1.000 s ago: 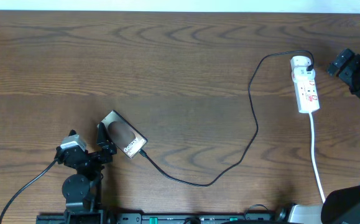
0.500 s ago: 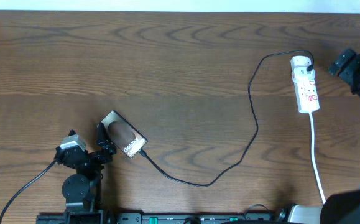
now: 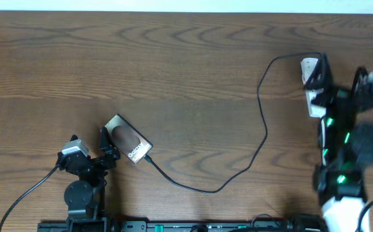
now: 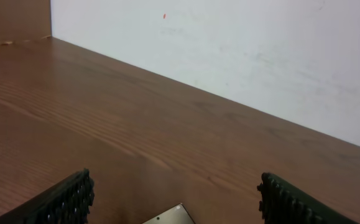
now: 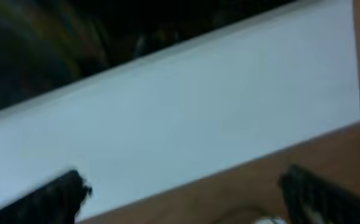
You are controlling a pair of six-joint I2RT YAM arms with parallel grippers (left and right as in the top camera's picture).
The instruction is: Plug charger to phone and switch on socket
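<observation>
With the charger (image 3: 263, 122) seemingly seated in the phone (image 3: 127, 140) beside our released left tool (image 4: 173, 199) on the counter (image 3: 186, 64), we judge switching is in hand: our right tool (image 5: 183, 196), wide and empty, hangs over the socket (image 3: 310, 64) and must next come down to switch it on.

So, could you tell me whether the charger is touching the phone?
Touching: the overhead view shows the charger with its plug end meeting the phone at its lower-right edge, no gap.
</observation>
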